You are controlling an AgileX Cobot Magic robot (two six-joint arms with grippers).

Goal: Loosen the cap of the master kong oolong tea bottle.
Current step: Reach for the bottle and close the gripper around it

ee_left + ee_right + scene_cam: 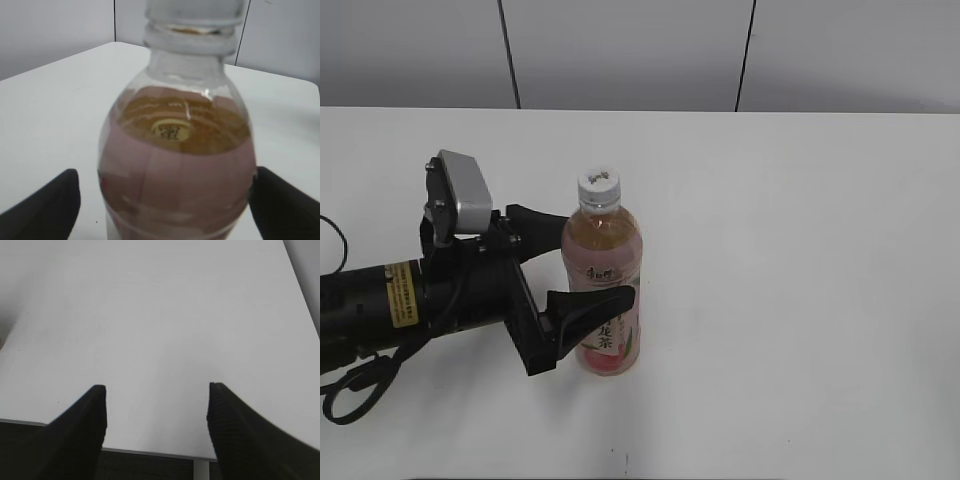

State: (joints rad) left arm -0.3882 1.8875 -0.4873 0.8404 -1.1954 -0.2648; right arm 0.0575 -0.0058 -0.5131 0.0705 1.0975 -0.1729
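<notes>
Master kong oolong tea bottle [603, 290] stands upright on the white table [800, 280], left of centre in the exterior view, pink peach label facing out. The cap [599, 184] — white, ribbed, small dark print on top — sits on the neck. My left gripper [582, 262] reaches in from the left at label height, lying low along the table; one finger runs behind the bottle, the other [588, 308] crosses in front of the lower label. In the left wrist view the bottle fills the frame between my two black fingertips [47, 207], each at the outer edge of the label; whether they press on it or stand just off it I cannot tell. My right gripper [157, 427] — jaws spread apart, nothing between them — hangs over bare table near its front edge.
</notes>
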